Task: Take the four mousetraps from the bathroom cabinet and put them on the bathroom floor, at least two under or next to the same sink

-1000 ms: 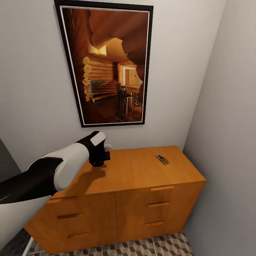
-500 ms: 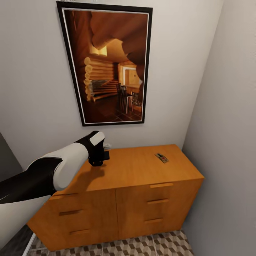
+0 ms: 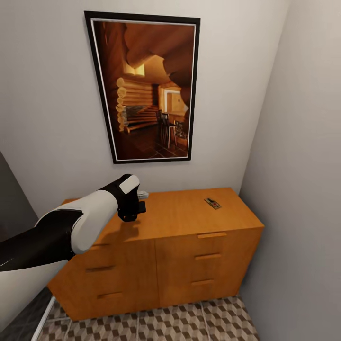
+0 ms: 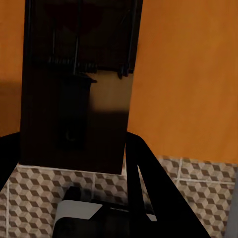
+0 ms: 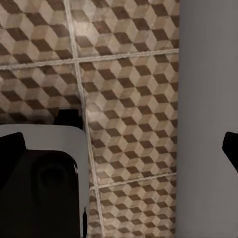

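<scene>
Bathroom floor (image 3: 189,322), cube tiles, runs in front of the cabinet (image 3: 161,265) & is the roomiest spot around. My right pincer's cam looks straight down at it: bare tile beside a grey wall, fingertips dark at the frame edges w/ a wide gap, nothing btwn them, so it's spread open & empty.

Cabinet sits in a tight corner: wall w/ a big framed picture (image 3: 149,90) behind, side wall touching its right end. Little room to swing that way; I'd back out twd the tiles.

My left pincer (image 3: 137,201) hovers over the cabinet top's left-back part. Left wrist cam shows a dark brown mousetrap (image 4: 79,89) btwn my dark fingers (image 4: 148,193), wire spring parts visible. I judge it's clamped on the trap, though contact itself is hard to see.

Second trap (image 3: 212,203) lies flat near the top's right-back edge, well apart from my arm.

Traps look light, stiff, thin. Grip by the long edges, avoid the wire; pinching flat off wood likely slips.
</scene>
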{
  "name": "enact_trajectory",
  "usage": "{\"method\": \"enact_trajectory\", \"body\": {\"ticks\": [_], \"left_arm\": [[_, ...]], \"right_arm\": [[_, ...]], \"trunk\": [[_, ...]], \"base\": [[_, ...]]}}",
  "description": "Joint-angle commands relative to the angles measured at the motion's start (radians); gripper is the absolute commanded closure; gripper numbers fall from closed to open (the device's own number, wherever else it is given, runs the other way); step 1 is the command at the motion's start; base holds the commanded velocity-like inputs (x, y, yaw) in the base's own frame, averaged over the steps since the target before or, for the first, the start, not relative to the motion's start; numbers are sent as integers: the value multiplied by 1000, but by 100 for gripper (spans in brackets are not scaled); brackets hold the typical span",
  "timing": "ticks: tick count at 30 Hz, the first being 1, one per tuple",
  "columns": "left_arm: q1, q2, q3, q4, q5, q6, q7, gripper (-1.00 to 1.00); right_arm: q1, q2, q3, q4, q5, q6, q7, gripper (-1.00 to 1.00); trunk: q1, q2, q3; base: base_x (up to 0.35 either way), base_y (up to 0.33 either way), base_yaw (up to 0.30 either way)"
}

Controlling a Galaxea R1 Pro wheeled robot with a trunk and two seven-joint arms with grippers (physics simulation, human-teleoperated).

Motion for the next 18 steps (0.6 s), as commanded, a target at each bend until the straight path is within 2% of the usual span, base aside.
{"method": "enact_trajectory", "body": {"ticks": [1, 6, 9, 10, 15, 16, 18], "left_arm": [[0, 0, 1, -2, 5, 4, 8, 100], [0, 1, 1, -2, 4, 4, 8, 100], [0, 3, 1, -2, 4, 4, 8, 100], [0, 4, 1, -2, 4, 4, 8, 100], [0, 5, 1, -2, 4, 4, 8, 100], [0, 5, 1, -2, 4, 4, 8, 100], [0, 6, 2, -2, 4, 4, 7, 100]], "right_arm": [[-2, 0, 8, 0, -12, 4, 3, -100], [-29, -3, 7, -7, -66, 14, 59, -100], [-48, -18, 7, -12, -88, 43, 95, -100], [-60, -32, 7, -22, -96, 82, 125, -100], [-93, -74, 7, -85, -102, 197, 165, -100], [-103, -90, 7, -121, -103, 240, 171, -100], [-116, -148, 7, -264, -104, 353, 178, -100]], "trunk": [[0, -1, -1], [0, -1, -1], [0, -1, -1], [0, -1, -1], [0, -1, -1], [0, -1, -1], [0, -1, -1]], "base": [[-62, 0, 0], [-23, 0, 0], [-6, 0, 0], [-2, 0, 0], [-1, 0, 0], [0, 0, 0], [0, 0, 0]]}}
